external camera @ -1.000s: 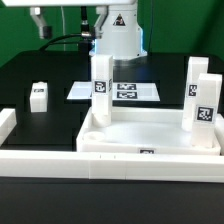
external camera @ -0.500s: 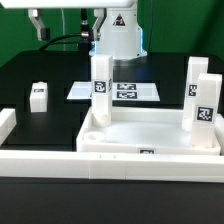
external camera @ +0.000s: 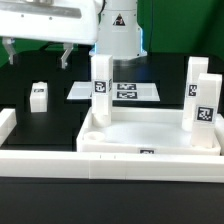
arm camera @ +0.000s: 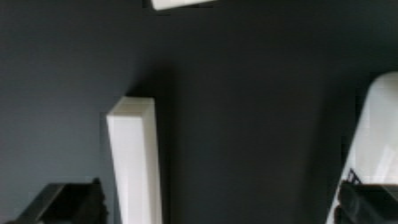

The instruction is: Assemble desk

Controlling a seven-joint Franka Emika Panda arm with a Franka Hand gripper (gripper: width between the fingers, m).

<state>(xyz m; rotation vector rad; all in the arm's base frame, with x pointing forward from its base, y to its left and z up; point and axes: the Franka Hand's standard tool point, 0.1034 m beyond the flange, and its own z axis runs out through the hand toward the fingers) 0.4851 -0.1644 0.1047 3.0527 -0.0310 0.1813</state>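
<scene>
The desk's white tabletop [external camera: 150, 138] lies tray-like at the front, with three tagged legs standing upright in it: one at its far left corner [external camera: 101, 85] and two on its right [external camera: 194, 80], [external camera: 204, 110]. A fourth small leg [external camera: 39, 95] lies loose on the black table at the exterior view's left. My gripper [external camera: 37, 55] hangs high above that loose leg, open and holding nothing. In the wrist view my gripper [arm camera: 217, 205] shows only dark fingertips [arm camera: 71, 205] at the picture's edge, with a long white bar and black table between them.
A long white border rail [external camera: 100, 165] runs along the front, with a short piece [external camera: 7, 125] at the left. The marker board [external camera: 125, 91] lies behind the tabletop. The wrist view shows a long white bar [arm camera: 134, 160] and a rounded white part [arm camera: 377, 130].
The gripper has come down into the exterior view's upper left, above the loose leg. Its jaws stay open. The desk parts have not moved.
</scene>
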